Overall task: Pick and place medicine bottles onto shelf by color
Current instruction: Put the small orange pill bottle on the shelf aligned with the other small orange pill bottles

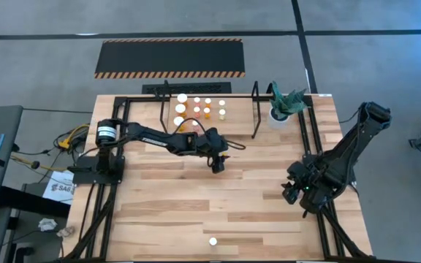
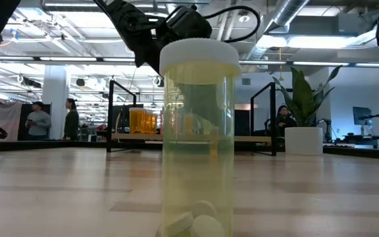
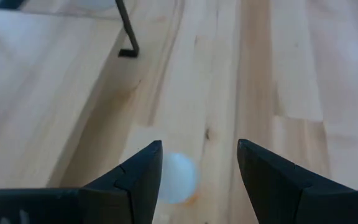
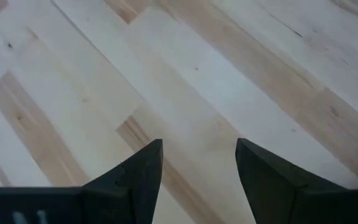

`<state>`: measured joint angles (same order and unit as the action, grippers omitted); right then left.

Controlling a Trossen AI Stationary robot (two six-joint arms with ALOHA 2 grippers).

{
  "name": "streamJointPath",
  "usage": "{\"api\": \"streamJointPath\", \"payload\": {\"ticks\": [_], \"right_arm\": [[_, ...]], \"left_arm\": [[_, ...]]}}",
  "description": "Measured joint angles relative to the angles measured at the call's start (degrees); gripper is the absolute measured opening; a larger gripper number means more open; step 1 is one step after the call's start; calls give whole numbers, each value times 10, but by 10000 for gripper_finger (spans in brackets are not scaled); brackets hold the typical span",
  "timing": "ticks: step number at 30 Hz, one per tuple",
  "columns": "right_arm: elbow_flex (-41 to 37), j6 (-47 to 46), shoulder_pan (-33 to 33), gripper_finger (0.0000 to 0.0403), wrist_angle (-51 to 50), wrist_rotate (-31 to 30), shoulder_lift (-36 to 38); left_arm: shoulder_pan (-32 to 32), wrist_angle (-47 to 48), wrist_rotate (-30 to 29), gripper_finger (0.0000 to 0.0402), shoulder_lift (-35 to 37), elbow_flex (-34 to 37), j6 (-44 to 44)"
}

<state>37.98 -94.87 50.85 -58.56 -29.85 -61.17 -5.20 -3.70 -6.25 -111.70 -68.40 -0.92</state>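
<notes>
Closest to the low camera we see a pale bottle [image 2: 199, 138] with a white cap and tablets inside — it stands alone at the tabletop's [image 1: 167, 219] near edge, well apart from both arms. Our left hand [image 1: 218, 166] hangs over the middle, in front of the shelf [image 1: 255, 109], fingers [image 3: 138, 177] spread around a white-capped bottle [image 3: 178, 177] without closing on it. Several capped bottles [image 1: 196, 109] already sit in the shelf, and our right hand [image 1: 292, 191] — released, holding nothing — waits at the right side.
</notes>
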Motion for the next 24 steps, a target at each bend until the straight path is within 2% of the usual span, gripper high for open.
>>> {"api": "streamJointPath", "payload": {"ticks": [24], "right_arm": [[0,4,0,225,-7,0,0]], "left_arm": [[-4,12,0,196,-15,0,4]]}}
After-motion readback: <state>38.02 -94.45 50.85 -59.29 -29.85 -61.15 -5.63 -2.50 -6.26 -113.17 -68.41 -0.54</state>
